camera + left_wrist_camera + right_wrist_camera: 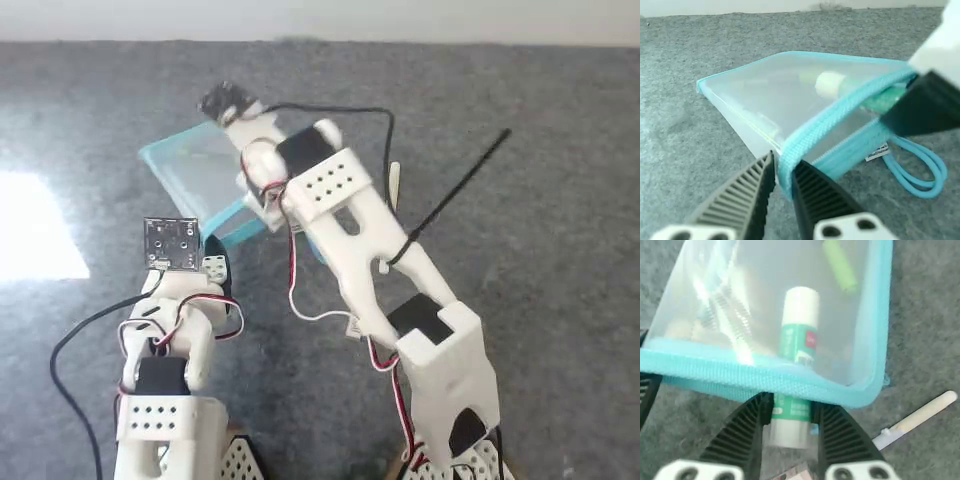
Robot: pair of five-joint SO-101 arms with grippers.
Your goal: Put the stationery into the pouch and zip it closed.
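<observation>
Trouble could start right at the left gripper (pixel 783 167): it pinches only a thin strip of the pouch (pixel 790 95) at its zip edge, and a slip there would let the mouth sag and jam the glue stick (pixel 797 350) on the band. The right gripper (pixel 792 405) is opening around that glue stick's tail, nose already inside the pouch lying on the table (pixel 560 300). Beyond it a pen (pixel 920 417) waits outside.

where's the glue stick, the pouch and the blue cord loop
glue stick (pixel 792 340), right wrist view, on its green label
pouch (pixel 807 137), left wrist view, on its zipper band
blue cord loop (pixel 932 155), left wrist view, on its outer strand
</observation>
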